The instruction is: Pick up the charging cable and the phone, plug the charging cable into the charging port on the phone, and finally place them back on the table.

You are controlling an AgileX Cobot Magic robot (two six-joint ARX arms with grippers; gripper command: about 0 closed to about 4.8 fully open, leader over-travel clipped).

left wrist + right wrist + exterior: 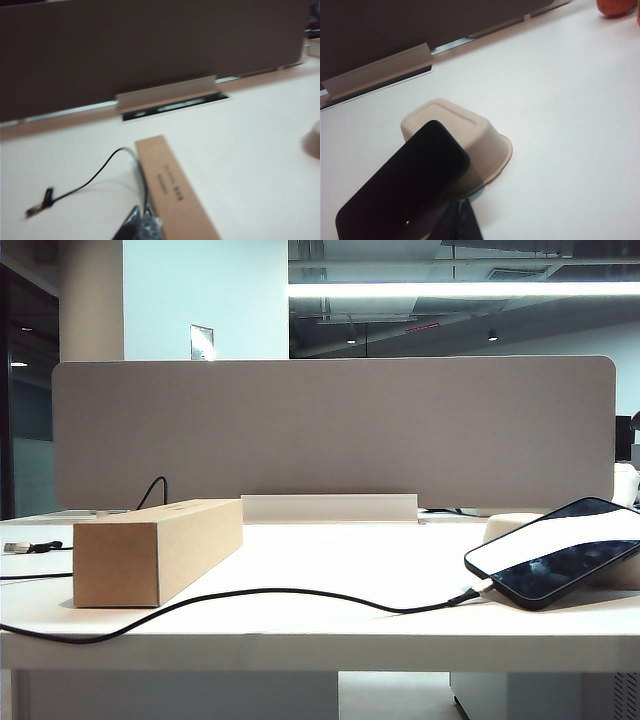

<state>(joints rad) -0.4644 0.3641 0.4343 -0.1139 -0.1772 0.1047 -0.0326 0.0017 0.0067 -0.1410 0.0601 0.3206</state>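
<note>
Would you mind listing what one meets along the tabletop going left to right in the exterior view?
USB plug → cardboard box → cable → silvery plug → phone, leaning on the tray. Neither gripper shows in this view.

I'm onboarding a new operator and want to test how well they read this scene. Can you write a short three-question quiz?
1. True or false: the thin black charging cable is plugged into the flat black glossy phone.
2. What does the phone lean on?
A. the long brown cardboard box
B. the overturned off-white shallow tray
C. the grey fabric divider panel
3. Fill in: the box lies on the ______ side of the white table in the exterior view.

Key
1. True: the pale plug sits at the phone's lower end.
2. B
3. left
</note>
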